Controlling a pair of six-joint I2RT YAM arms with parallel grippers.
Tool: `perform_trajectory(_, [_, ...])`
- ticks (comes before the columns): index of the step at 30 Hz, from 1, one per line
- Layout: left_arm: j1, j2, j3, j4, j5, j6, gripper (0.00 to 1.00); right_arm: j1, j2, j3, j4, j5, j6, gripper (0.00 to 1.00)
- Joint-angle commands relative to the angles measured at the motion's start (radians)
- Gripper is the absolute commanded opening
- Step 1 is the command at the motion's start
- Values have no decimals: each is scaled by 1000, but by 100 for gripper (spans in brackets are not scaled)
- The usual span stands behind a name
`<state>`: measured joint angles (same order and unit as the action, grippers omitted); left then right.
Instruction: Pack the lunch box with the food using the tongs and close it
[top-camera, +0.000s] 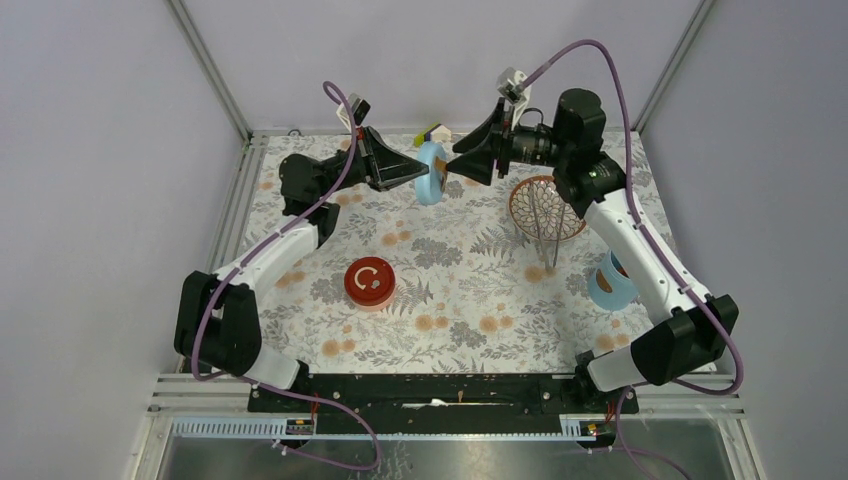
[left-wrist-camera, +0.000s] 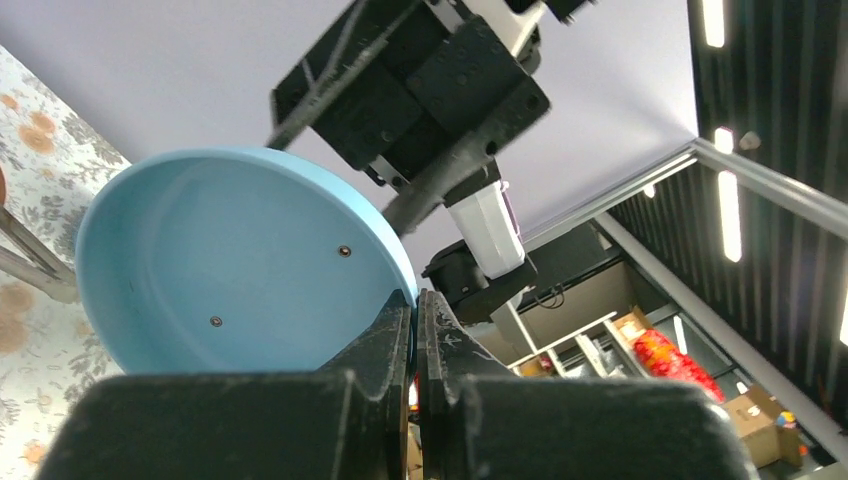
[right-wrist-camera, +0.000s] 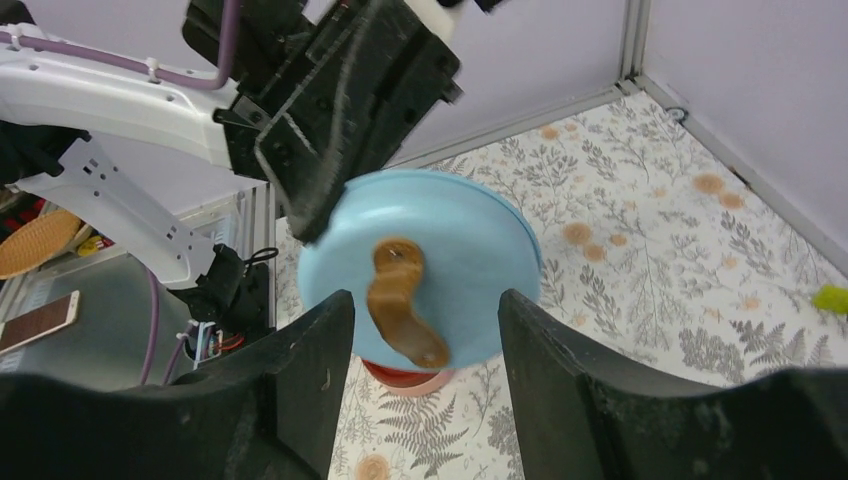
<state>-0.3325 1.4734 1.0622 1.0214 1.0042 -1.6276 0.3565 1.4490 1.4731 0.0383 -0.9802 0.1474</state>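
**Lid in the air btwn both grippers**

L gripper is clamped tight on the rim of the light-blue lid and holds it off the table, up near the back wall. The lid stands on edge. Its hollow side faces the L arm; L wrist view shows the bare inside w/ two small screw heads. Its outer face, w/ the brown strap handle, faces the R arm.

R gripper sits right in front of that outer face, jaws apart at about mid width. In R wrist view one finger shows each side of the handle and nothing is gripped. Can't tell if the tips touch the lid; from the top they look just beside it.

Rest of the lunch box is on the table:
- Salmon-red bowl: centre-left, well apart from the lid, upright, w/ something pale inside. Too small to say what.
- Blue shell: R side, partly hidden behind the R forearm.

Tongs lie across the patterned dish at back R. One end is in the dish; the other pokes out over the near rim onto the table. Neither gripper is touching them.

Small yellow-green bit lies on the table by the back edge. Food in the dish: can't make any out.
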Motion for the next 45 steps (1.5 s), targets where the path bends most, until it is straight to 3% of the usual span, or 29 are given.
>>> perform_trajectory(1, [6,6,-13,100,-52,-81,0,60,10,87,-142,56,-141,61])
perform_trajectory(15, [4,10,-48,192,-79,-164,0,119,41,115,-223,121,-250,58])
perform_trajectory(21, [4,13,-62,174,-82,-162,0,138,57,163,-234,145,-247,51])
perform_trajectory(25, [4,21,-59,173,-80,-162,0,142,57,188,-262,147,-261,34])
perform_trajectory(28, [5,24,-54,164,-74,-147,0,142,48,195,-307,190,-283,2])
perform_trajectory(30, [8,24,-42,143,-63,-124,2,141,30,191,-356,222,-322,0])
perform_trajectory(31, [9,23,-35,133,-57,-109,10,140,19,186,-378,238,-335,0])
perform_trajectory(33, [12,20,-31,119,-53,-84,39,132,-4,172,-405,262,-343,0])
perform_trajectory(40, [46,8,-26,40,-27,32,98,62,-76,142,-531,384,-369,0])
perform_trajectory(45, [64,-16,-27,-151,14,211,99,-12,-77,240,-787,550,-433,0])
